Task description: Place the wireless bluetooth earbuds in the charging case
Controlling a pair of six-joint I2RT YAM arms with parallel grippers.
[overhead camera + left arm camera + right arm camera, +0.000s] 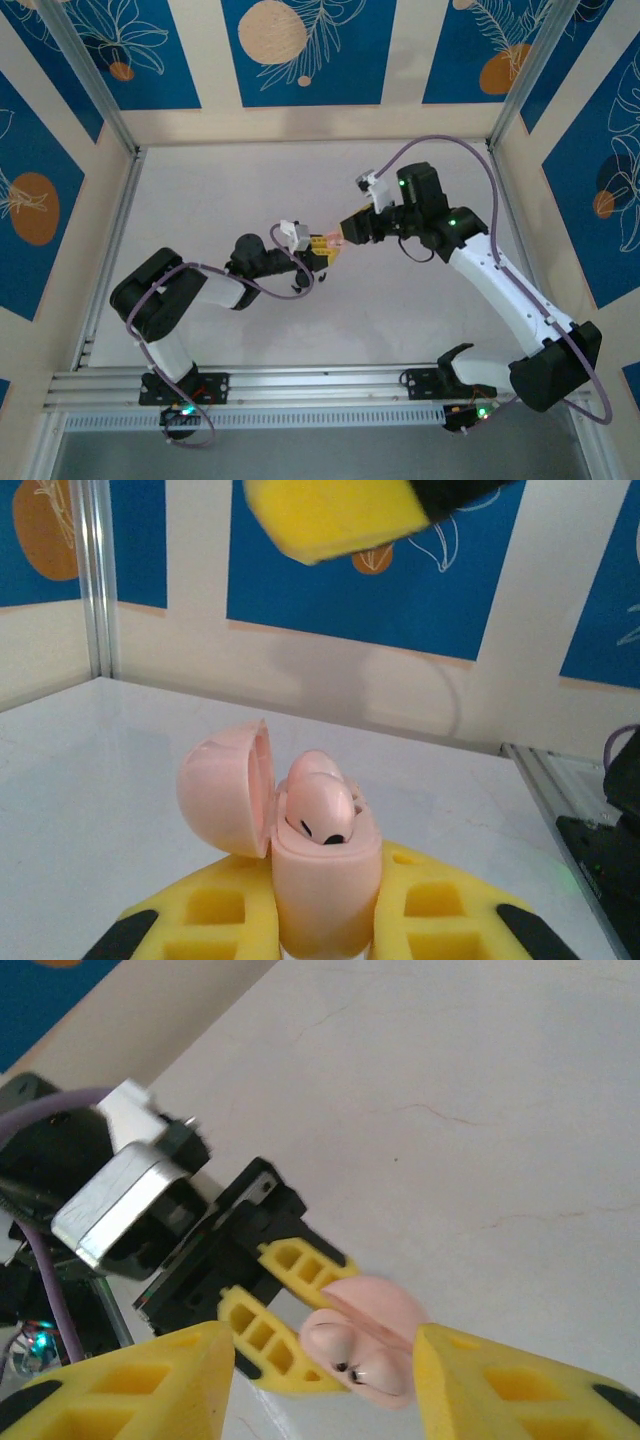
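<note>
A pale pink charging case (325,880) stands upright between the yellow fingers (225,910) of my left gripper (325,925), which is shut on it. Its lid (222,785) hangs open to the left. Two pale pink earbuds (320,805) sit inside the case, one behind the other. From the top view, both grippers meet above the middle of the table: left gripper (320,248), case (335,243), right gripper (347,234). In the right wrist view, my right gripper (320,1385) is open, its fingers (130,1390) standing either side of the case (365,1345) without gripping it.
The white tabletop (230,170) lies under both arms. An aluminium rail (300,380) runs along the near edge, and frame posts (85,75) stand at the back corners. Blue-patterned walls close in the back and sides. One right finger (330,515) hovers above the case.
</note>
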